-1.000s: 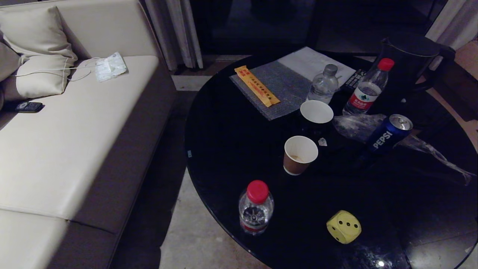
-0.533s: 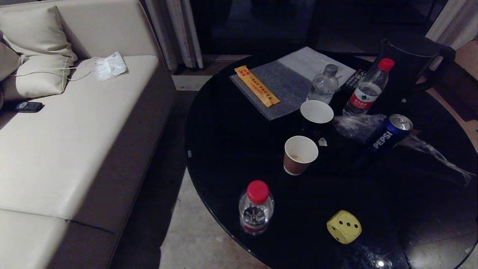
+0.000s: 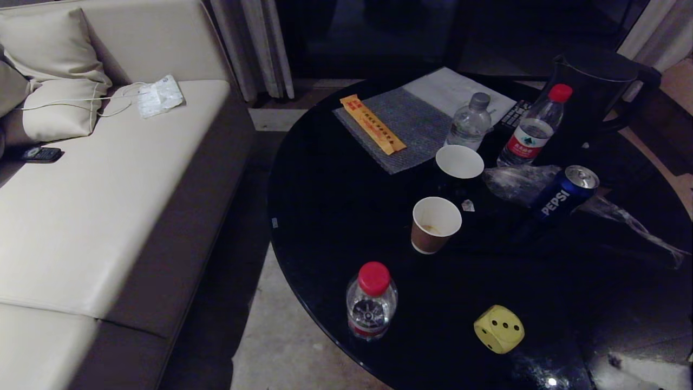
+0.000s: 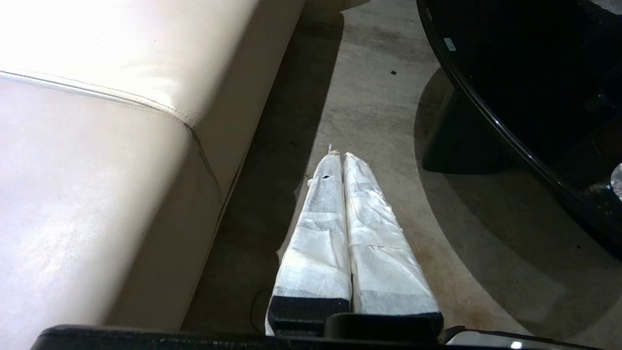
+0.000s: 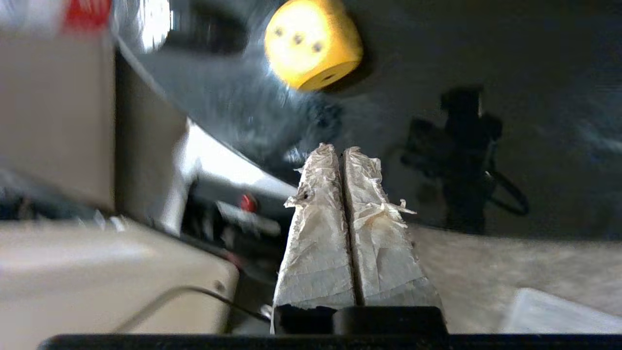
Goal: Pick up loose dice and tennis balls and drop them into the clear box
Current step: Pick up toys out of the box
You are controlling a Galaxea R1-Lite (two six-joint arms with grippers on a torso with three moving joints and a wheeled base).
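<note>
Right end effector (image 5: 342, 150) is clenched on nothing, its paper-wrapped fingers pressed together just short of the round black tabletop (image 3: 335, 216) edge, with the yellow die (image 5: 313, 43) ahead of it at about 11 o'clock. In the head view that yellow die (image 3: 498, 329) sits near the tabletop's 6 o'clock edge, three pips showing on one face, with a red-capped water bottle (image 3: 371, 300) at its 9 o'clock. A brown paper cup (image 3: 435, 224) stands toward the middle and a Pepsi can (image 3: 564, 194) at roughly 3 o'clock. Left end effector (image 4: 341, 155) hangs clenched and empty over the floor (image 4: 379, 107) between the beige sofa (image 4: 97, 146) and the tabletop.
</note>
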